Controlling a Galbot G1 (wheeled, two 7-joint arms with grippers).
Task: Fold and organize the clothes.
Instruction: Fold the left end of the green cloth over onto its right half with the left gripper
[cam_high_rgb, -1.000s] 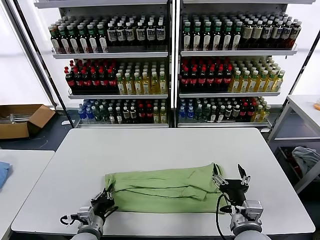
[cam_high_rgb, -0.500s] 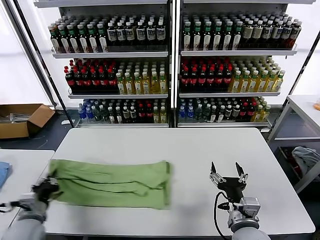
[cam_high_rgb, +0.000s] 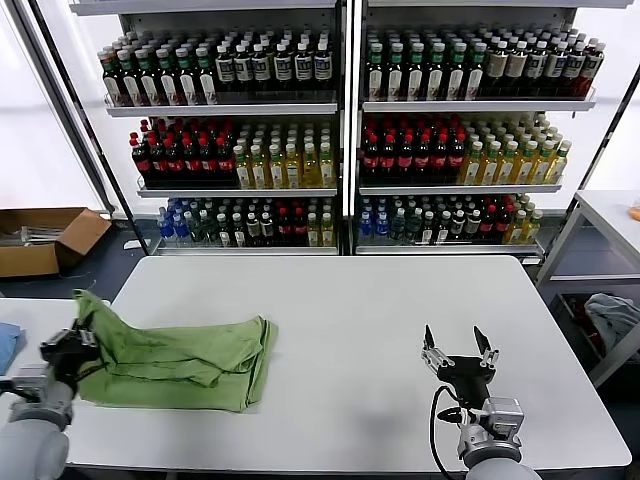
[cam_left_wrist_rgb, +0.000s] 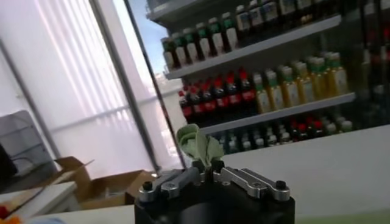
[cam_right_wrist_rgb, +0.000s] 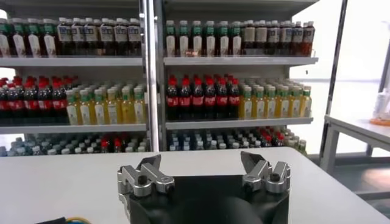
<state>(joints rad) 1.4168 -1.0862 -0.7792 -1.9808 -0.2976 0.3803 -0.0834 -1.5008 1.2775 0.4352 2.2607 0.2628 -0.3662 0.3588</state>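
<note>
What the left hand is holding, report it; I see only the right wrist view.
Observer: The left hand is shut on a corner of the green shirt.
Operator: Say where the shirt lies.
Observer: Bunched on the table's left side, its pinched corner lifted at the left edge.
Operator: Place my right hand.
Observer: The right hand, open, hovers over the table's near right, well apart from the shirt.

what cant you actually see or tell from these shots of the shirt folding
- Shirt front: head view shows only bunched plain green; logo and buttons are hidden in the folds.
- Left gripper: its tips are buried in cloth in the head view; the left wrist view shows only a pinched tuft.
- Table under the shirt: covered.
- Right gripper: open and empty, apart from the shirt.
</note>
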